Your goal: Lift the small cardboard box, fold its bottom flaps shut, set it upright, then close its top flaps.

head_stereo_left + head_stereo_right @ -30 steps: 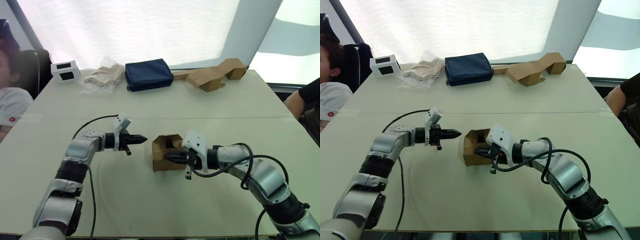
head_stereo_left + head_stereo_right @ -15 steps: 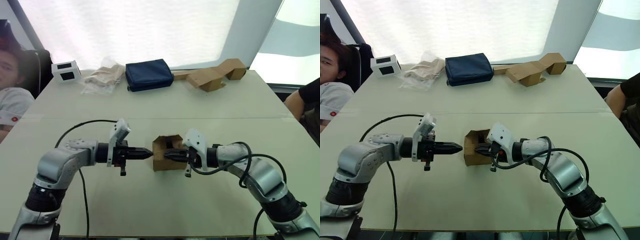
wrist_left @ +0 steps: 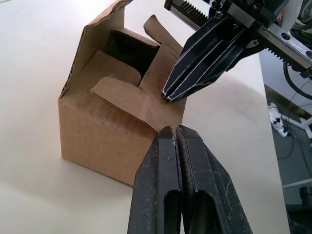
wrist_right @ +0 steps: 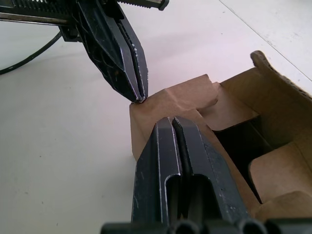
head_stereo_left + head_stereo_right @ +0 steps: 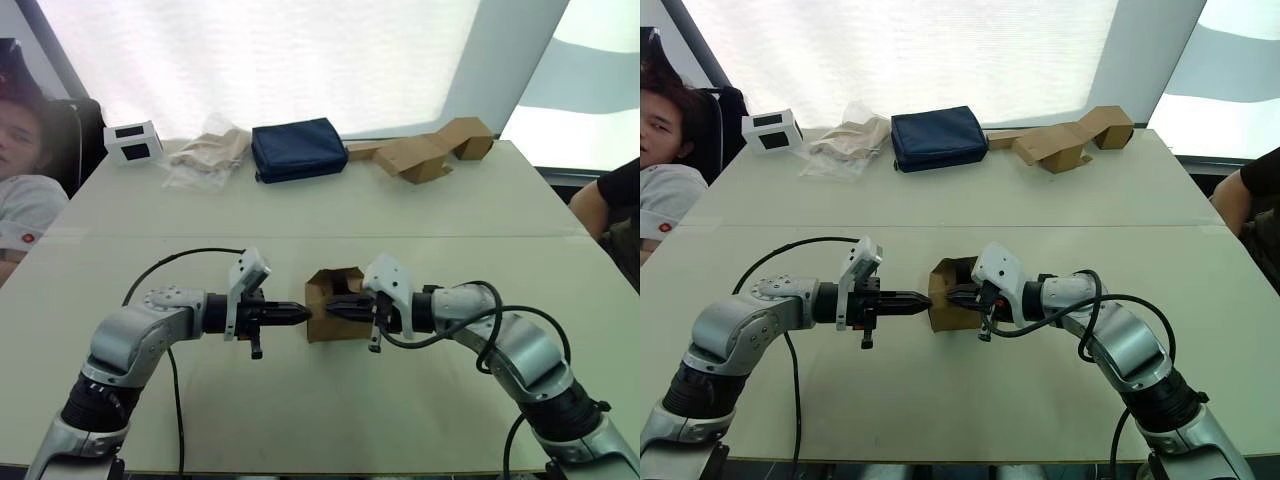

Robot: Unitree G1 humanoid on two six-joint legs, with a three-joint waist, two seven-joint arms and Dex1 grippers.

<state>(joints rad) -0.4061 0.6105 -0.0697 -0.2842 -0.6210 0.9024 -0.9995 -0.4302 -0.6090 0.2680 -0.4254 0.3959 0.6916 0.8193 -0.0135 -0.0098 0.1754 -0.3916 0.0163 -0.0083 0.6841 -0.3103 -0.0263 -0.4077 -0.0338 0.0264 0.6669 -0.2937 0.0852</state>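
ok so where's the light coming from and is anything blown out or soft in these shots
Eye views: backlit by the bright white window blind, which is blown out, so the table only gets soft, faint shadows. Left wrist view: the small cardboard box is evenly lit and its opening falls dark. Right wrist view: the right hand shows close up against the pale tabletop.

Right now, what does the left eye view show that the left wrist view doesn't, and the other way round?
The left eye view takes in the far table edge: a navy pouch, a white box with black panels and folded cardboard pieces. The left wrist view gives the close detail: the small cardboard box partly folded, its top flaps not fully shut. Both show the left gripper and right gripper, each shut, tips meeting at the box.
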